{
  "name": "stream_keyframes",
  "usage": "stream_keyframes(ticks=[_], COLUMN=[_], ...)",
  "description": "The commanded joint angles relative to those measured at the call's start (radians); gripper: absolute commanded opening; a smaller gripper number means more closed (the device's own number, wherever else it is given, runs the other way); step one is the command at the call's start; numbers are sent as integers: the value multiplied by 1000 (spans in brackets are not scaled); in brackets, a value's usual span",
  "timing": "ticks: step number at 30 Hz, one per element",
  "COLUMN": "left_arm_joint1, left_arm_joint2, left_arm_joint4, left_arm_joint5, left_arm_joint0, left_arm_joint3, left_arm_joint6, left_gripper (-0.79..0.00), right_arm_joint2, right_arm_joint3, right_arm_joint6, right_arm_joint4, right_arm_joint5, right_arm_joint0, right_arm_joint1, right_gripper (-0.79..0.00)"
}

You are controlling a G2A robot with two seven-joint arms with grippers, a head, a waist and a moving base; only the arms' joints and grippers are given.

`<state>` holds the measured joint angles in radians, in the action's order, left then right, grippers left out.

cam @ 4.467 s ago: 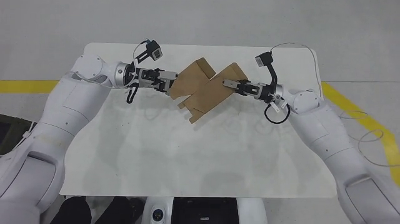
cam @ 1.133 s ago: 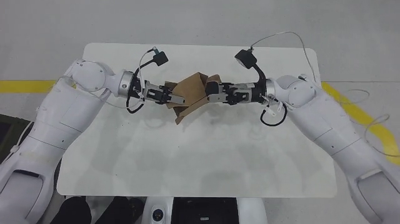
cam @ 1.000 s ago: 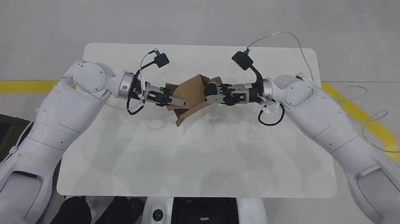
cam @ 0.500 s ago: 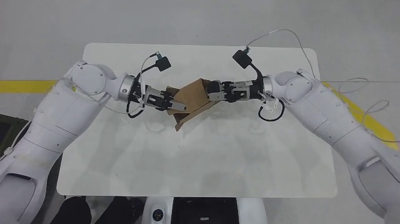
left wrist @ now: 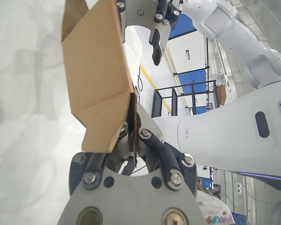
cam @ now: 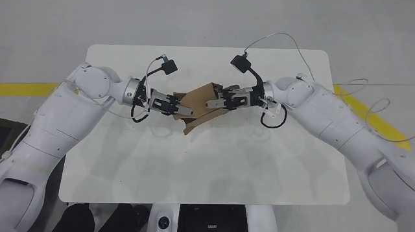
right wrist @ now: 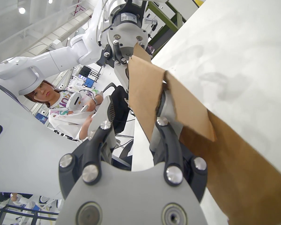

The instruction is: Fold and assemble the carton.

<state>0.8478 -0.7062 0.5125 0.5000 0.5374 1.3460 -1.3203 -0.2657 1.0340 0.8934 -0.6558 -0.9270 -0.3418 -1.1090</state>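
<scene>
Partly folded brown cardboard carton was seen at mid-table, between both grippers, over the white table. One flap edge was pinched tight by the left gripper. The right gripper was partly open, with one finger laid against a carton panel.

Bright, even overhead light; soft shadows
</scene>
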Motion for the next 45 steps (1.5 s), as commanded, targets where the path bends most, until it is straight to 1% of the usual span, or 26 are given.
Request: stream_keyframes(ticks=[1, 6, 7, 8, 9, 11, 13, 17, 18, 19, 20, 27, 33, 40, 45], left_arm_joint1=[-2, -7, -8, -9, -10, -13, -15, -20, -21, -22, -23, -27, -32, -32, -26], left_arm_joint2=[8, 24, 28, 32, 35, 41, 47, 58, 60, 62, 63, 60, 38, -10, -39], left_arm_joint4=[5, 12, 13, 16, 18, 20, 21, 27, 29, 32, 36, 124, 226, 349, 385], left_arm_joint5=[1, 3, 3, 3, 3, 3, 5, 6, 7, 8, 8, 4, -16, -71, -96], left_arm_joint0=[-3, -9, -10, -11, -12, -15, -18, -24, -26, -28, -30, -35, -26, -9, 9], left_arm_joint3=[4, 11, 14, 16, 18, 21, 23, 20, 19, 17, 14, 8, 9, 17, 23], left_arm_joint6=[1, 3, 3, 3, 3, 3, 5, 6, 7, 8, 8, 4, -16, -71, -96], left_gripper=[-785, -785, -785, -785, -785, -785, -785, -785, -668, -453, 0, 0, 0, 0, 0], right_arm_joint2=[14, 45, 51, 56, 61, 70, 79, 95, 96, 96, 96, 86, 67, 44, 26], right_arm_joint3=[-1, -3, -3, -4, -6, -9, -11, -13, -14, -15, -16, -54, -85, -111, -119], right_arm_joint6=[5, 19, 20, 20, 20, 21, 22, 26, 27, 27, 28, 4, -6, -7, -10], right_arm_joint4=[-14, -39, -43, -46, -49, -57, -66, -87, -91, -96, -99, -136, -148, -135, -121], right_arm_joint5=[5, 19, 20, 20, 20, 20, 22, 26, 27, 27, 27, 4, -6, -7, -9], right_arm_joint0=[6, 25, 28, 32, 35, 40, 44, 49, 49, 48, 47, 35, 17, -1, -7], right_arm_joint1=[-2, -5, -5, -6, -6, -7, -7, -8, -8, -8, -7, -7, -16, -37, -58], right_gripper=[-471, -489, -505, -557, -588, -680, -785, -785, -785, -785, -785, -785, -785, -785, -785])
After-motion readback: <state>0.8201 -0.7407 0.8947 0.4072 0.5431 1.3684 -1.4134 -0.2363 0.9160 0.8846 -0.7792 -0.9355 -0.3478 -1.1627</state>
